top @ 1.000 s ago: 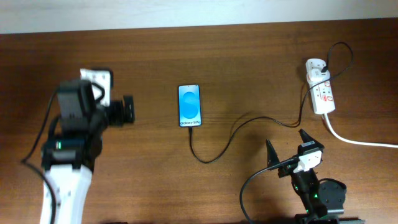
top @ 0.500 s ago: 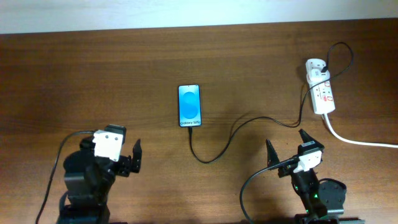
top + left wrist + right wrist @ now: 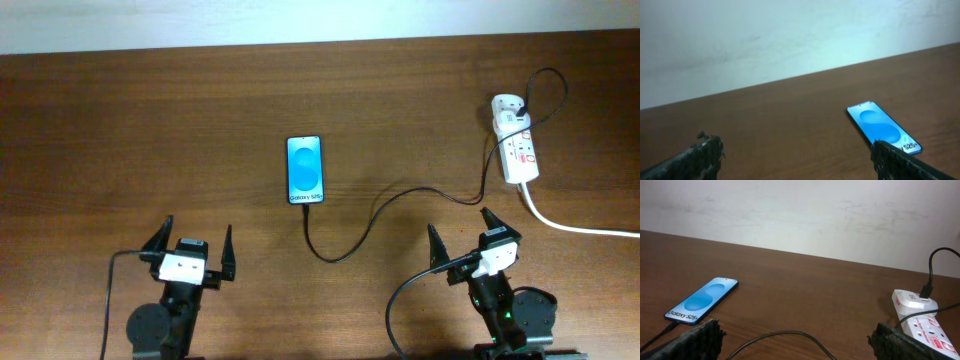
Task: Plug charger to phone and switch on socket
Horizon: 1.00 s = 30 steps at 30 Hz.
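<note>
Brown wooden table, dark finish, grain running left to right in the overhead view. A pale white wall runs along the whole far edge and meets the tabletop in a straight line. In both wrist views the wall fills the upper half, off-white with faint scuffs and smudges, and the same dark wood lies below it.

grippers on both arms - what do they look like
The left gripper and right gripper match: two black, pointed, rough-textured jaws, a white block between them, a black rounded body behind, and a thin black cable trailing from each.
</note>
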Each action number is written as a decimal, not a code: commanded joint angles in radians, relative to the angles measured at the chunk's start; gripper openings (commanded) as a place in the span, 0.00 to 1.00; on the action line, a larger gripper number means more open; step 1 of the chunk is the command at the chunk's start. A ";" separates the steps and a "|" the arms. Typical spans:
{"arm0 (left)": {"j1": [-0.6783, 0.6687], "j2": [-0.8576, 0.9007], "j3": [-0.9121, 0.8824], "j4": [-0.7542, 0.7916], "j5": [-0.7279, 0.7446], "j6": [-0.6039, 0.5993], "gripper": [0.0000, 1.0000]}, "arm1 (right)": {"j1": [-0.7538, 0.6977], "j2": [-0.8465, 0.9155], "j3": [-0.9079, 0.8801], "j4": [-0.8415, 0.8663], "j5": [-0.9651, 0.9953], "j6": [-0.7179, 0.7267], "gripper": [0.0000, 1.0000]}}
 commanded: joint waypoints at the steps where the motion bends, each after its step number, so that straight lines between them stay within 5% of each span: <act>1: 0.006 -0.052 -0.043 0.021 -0.070 -0.106 0.99 | 0.007 -0.008 -0.005 -0.005 0.002 0.008 0.98; 8: 0.006 -0.106 -0.054 -0.077 -0.175 -0.235 0.99 | 0.007 -0.008 -0.005 -0.005 0.002 0.008 0.98; 30: 0.006 -0.106 -0.054 -0.077 -0.173 -0.231 0.99 | 0.007 -0.008 -0.005 -0.005 0.002 0.008 0.98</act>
